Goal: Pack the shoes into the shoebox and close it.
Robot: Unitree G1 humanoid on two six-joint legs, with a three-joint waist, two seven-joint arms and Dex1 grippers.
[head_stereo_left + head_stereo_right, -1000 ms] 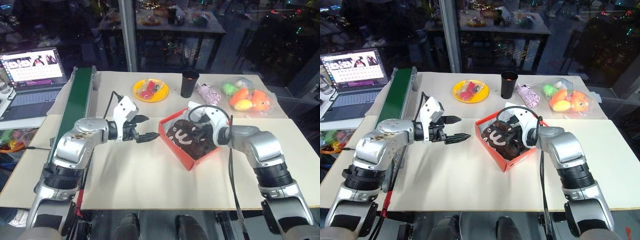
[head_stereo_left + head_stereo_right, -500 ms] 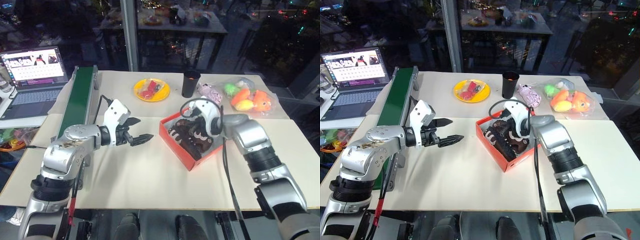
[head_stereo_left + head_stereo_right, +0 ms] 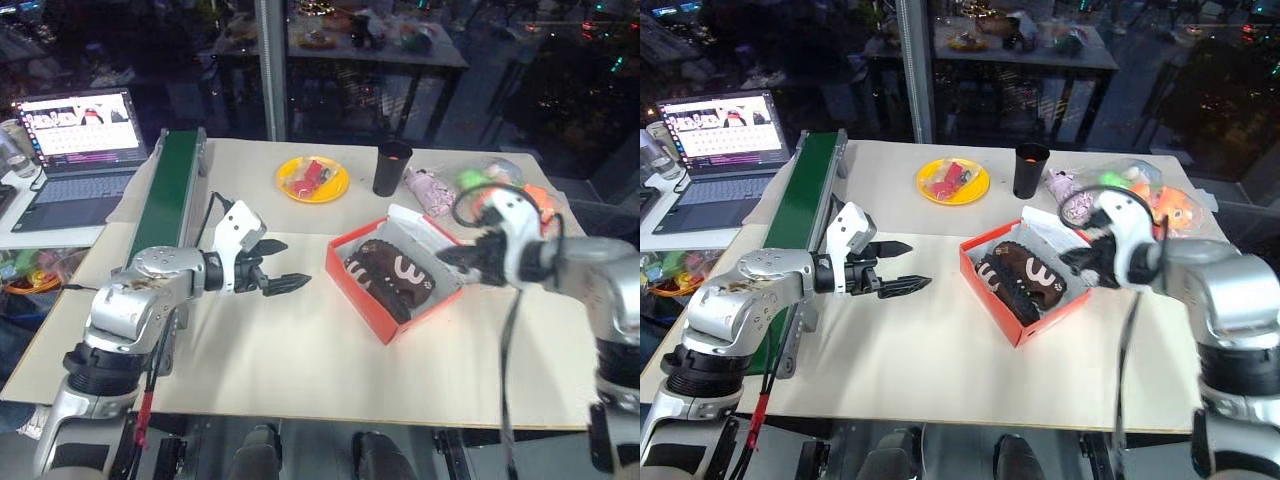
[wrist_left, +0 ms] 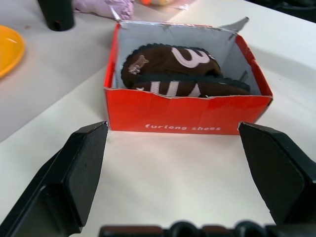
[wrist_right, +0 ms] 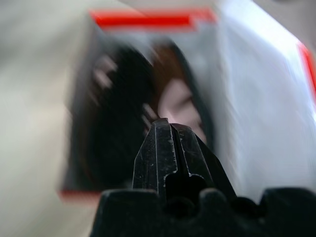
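The rectangular cardboard shoebox (image 4: pixel 187 116) was red-orange outside with small white lettering on its side wall, and white inside. The pair of soft shoes (image 4: pixel 173 71) in it was dark brown with white curved markings. The round plate (image 3: pixel 312 180) near the surface's far edge was yellow.

The left gripper (image 3: pixel 283 268) is held out level, its fingers (image 4: pixel 81 170) spread wide with nothing between them. The right gripper (image 3: pixel 1072 262) points down and leftward, its fingers (image 5: pixel 168 158) pressed together.
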